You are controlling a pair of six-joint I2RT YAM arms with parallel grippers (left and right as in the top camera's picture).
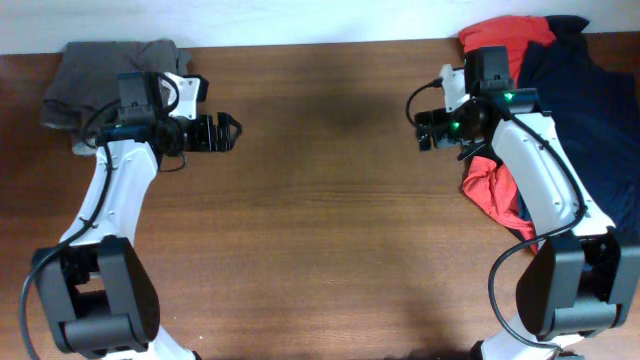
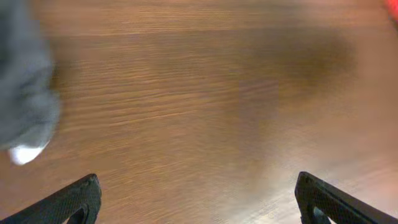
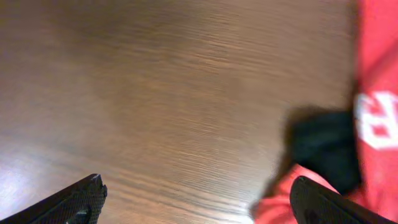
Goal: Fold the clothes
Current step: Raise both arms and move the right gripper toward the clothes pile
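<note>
Both grippers hovered over the desk [image 1: 320, 230], fingers spread wide and holding nothing.

The left gripper [image 1: 236, 131] pointed toward the desk's middle, just beside the grey-brown garment [image 1: 100, 75], which lay bunched at the far left corner. The right gripper [image 1: 421, 131] faced it from the pile at the far right corner. There the red jersey [image 1: 500, 38] lay under that arm and the navy shorts [image 1: 590, 110] spread along the right edge. In the right wrist view, a black garment [image 3: 323, 146] rested against the jersey's white lettering [image 3: 379, 118].
</note>
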